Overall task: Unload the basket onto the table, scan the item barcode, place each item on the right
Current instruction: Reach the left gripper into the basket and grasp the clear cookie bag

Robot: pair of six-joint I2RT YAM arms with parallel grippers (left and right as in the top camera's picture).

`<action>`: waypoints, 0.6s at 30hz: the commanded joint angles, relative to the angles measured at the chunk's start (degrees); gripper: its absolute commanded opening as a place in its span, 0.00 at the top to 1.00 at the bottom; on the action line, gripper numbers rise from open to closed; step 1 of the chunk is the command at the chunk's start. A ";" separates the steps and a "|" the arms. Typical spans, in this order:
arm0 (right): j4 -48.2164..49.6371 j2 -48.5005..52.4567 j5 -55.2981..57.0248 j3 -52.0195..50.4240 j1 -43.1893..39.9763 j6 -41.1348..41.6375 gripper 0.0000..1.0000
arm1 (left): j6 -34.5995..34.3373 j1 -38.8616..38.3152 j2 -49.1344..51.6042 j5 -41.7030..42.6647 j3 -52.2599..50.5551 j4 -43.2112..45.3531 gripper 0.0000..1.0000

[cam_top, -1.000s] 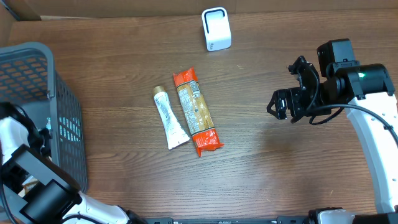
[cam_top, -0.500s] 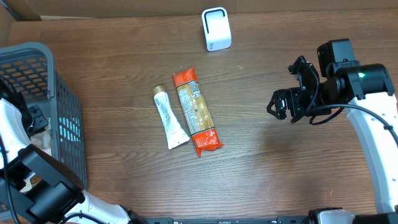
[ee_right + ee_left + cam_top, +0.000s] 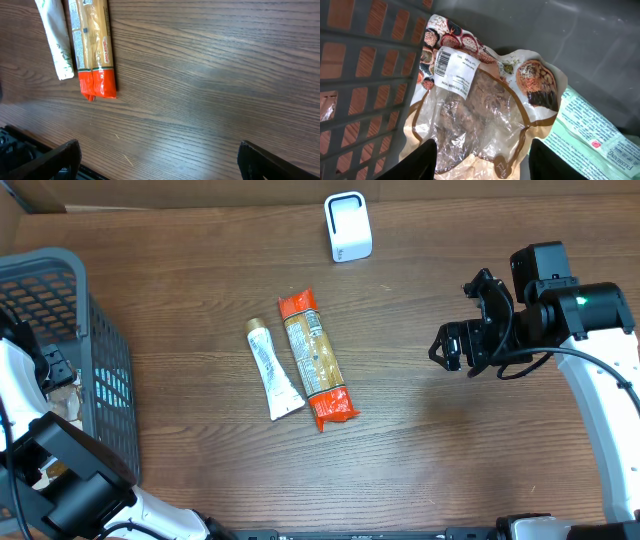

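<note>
Inside the grey basket (image 3: 60,275) at the table's left edge, my left gripper (image 3: 482,162) is open. Its two dark fingers (image 3: 425,161) stand apart over a clear-window pouch (image 3: 480,105) of brown food, without gripping it. The pouch carries a white barcode label (image 3: 454,75) near its top. In the overhead view the left gripper (image 3: 55,370) is partly hidden by the left arm itself. The white scanner (image 3: 348,226) stands at the table's far edge. My right gripper (image 3: 455,345) hangs open at the right above bare wood, its fingers (image 3: 55,160) wide apart.
A white tube (image 3: 274,368) and an orange-ended packet (image 3: 316,360) lie side by side mid-table, and both tube (image 3: 56,40) and packet (image 3: 92,45) show in the right wrist view. A green printed packet (image 3: 592,127) lies beside the pouch in the basket.
My left arm shifted farther back in the basket and its jaws went from shut to open. The right arm and the items on the table have not moved.
</note>
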 commanded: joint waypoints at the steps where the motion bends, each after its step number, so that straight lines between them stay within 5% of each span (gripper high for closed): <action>1: 0.37 -0.31 -0.09 1.18 0.28 0.13 0.00 | 2.67 -1.03 1.20 3.02 1.20 0.07 0.48; 18: 0.66 -0.31 -0.09 1.18 0.28 0.13 0.00 | 3.63 -3.50 10.45 -6.60 1.20 0.98 0.49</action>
